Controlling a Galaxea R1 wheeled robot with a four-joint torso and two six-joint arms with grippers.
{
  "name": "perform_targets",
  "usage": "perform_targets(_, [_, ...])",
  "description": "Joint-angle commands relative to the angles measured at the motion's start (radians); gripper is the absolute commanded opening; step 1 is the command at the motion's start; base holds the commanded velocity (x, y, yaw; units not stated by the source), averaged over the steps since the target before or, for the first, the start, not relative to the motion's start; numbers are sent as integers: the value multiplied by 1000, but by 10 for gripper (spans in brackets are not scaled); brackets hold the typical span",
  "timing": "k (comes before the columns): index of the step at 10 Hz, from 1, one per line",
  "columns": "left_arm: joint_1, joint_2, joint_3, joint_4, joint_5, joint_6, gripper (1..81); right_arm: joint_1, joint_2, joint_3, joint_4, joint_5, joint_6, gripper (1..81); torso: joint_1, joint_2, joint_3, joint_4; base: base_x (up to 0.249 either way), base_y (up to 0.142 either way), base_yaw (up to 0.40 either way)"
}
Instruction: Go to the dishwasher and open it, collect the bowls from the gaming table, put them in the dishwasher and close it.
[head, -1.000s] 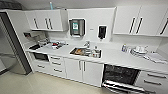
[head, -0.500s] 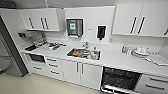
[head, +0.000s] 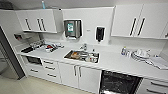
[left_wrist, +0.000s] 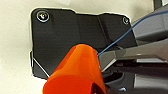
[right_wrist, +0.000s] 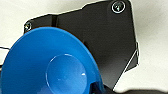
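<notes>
The dishwasher (head: 118, 83) stands open under the counter at the lower right of the head view, its dark racked inside showing. In the right wrist view a bright blue bowl (right_wrist: 50, 67) hangs close over a pale floor. My right gripper (right_wrist: 96, 88) is shut on its rim. The left wrist view has an orange bowl-shaped thing (left_wrist: 77, 71) just as close, with my left gripper (left_wrist: 96, 88) shut on its edge.
A white counter (head: 112, 63) runs along the wall, with a steel sink (head: 82, 56) full of dishes at its middle. Plates and bottles (head: 138, 53) sit to the right, clutter (head: 47, 46) to the left. White cabinets hang above. A tall steel unit (head: 7, 60) stands at the far left.
The whole head picture has shifted: the counter and dishwasher sit slightly lower and larger, so the camera has come closer. Nothing on the counter has moved.
</notes>
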Motion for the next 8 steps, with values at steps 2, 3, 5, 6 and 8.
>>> perform_targets(2, [-40,-8,2,7,25,-3,10,40,30,33,-17,20,0,10,0,0,0,0,168,-81,0])
perform_targets(3, [-40,-8,2,7,25,-1,10,40,30,33,-17,19,0,10,0,0,0,0,168,-80,0])
perform_targets(5, [-42,-8,0,7,25,-3,10,41,33,33,-17,19,0,10,0,0,0,0,168,-81,0])
perform_targets(6, [-42,-8,0,7,25,-3,10,41,31,33,-17,19,0,10,0,0,0,0,166,-80,0])
perform_targets(8, [-42,-8,0,7,25,-3,10,41,31,33,-17,19,0,10,0,0,0,0,162,-81,0])
